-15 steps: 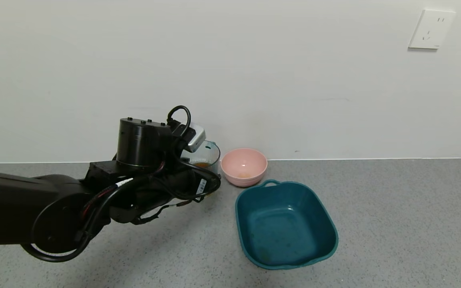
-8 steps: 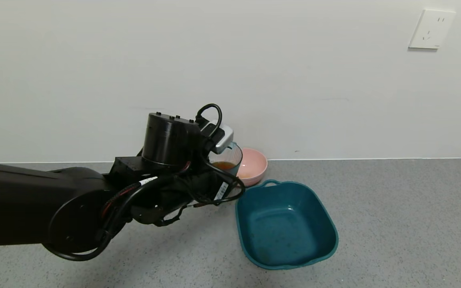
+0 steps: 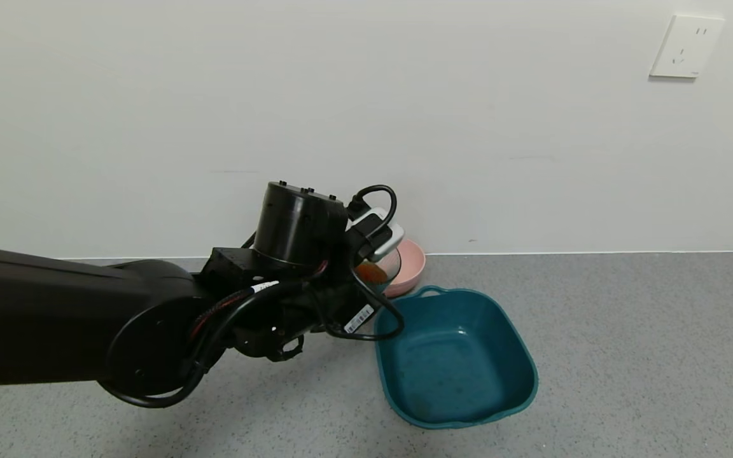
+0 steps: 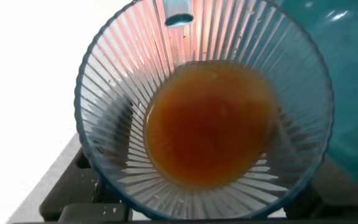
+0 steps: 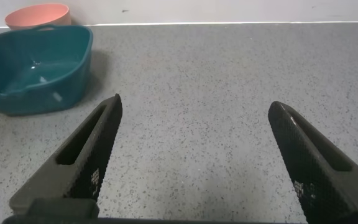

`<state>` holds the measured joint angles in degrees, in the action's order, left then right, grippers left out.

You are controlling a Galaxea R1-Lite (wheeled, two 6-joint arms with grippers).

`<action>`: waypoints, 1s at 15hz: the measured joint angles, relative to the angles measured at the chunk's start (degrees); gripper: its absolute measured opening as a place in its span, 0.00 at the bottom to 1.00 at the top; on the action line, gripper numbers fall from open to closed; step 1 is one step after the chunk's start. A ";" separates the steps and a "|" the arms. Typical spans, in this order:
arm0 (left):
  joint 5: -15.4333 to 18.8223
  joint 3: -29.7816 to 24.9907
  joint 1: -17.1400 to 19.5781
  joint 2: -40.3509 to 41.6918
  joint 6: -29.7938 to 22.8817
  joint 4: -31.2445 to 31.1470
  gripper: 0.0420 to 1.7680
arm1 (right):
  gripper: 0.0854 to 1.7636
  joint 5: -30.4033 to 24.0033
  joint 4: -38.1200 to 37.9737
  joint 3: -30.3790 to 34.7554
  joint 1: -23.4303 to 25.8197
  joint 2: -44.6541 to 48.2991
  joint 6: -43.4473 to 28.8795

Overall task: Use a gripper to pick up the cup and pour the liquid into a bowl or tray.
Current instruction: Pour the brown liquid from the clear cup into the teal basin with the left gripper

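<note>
My left gripper (image 3: pixel 366 289) is shut on the ribbed clear cup (image 3: pixel 384 270) and holds it in the air by the teal basin's (image 3: pixel 519 356) far-left rim, beside the loop handle. The cup is tilted toward the pink bowl. The brown-orange liquid (image 3: pixel 373 273) is still inside it. In the left wrist view the cup (image 4: pixel 114 74) fills the picture, with the liquid (image 4: pixel 210 124) pooled at its bottom and the basin's wall (image 4: pixel 353 118) right beside it. My right gripper (image 5: pixel 194 165) is open and empty over bare counter, with the basin (image 5: pixel 17 99) farther off.
A round pink bowl (image 3: pixel 412 267) stands against the wall just behind the cup and the basin; it also shows in the right wrist view (image 5: pixel 39 14). A white wall with a socket (image 3: pixel 686 46) closes the back of the grey counter (image 3: pixel 627 356).
My left arm has carried the cup to the right, from left of the pink bowl to the basin's rim, and has tilted it toward the pink bowl.
</note>
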<state>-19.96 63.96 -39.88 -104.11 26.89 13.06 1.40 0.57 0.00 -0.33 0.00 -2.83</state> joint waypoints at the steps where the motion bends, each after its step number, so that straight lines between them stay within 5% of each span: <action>1: -0.63 0.65 -0.15 -0.13 1.52 -0.96 0.74 | 0.97 0.00 0.02 0.00 0.00 0.00 -0.01; 11: -3.96 9.72 -1.88 -2.47 12.24 -9.01 0.74 | 0.97 0.00 0.02 0.00 0.00 0.00 -0.01; 15: -8.42 11.19 -3.58 -4.85 17.51 -8.63 0.74 | 0.97 0.00 0.02 0.00 0.02 0.00 0.00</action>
<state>-28.38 75.15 -43.46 -108.96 44.40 4.43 1.40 0.60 0.00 -0.30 0.00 -2.83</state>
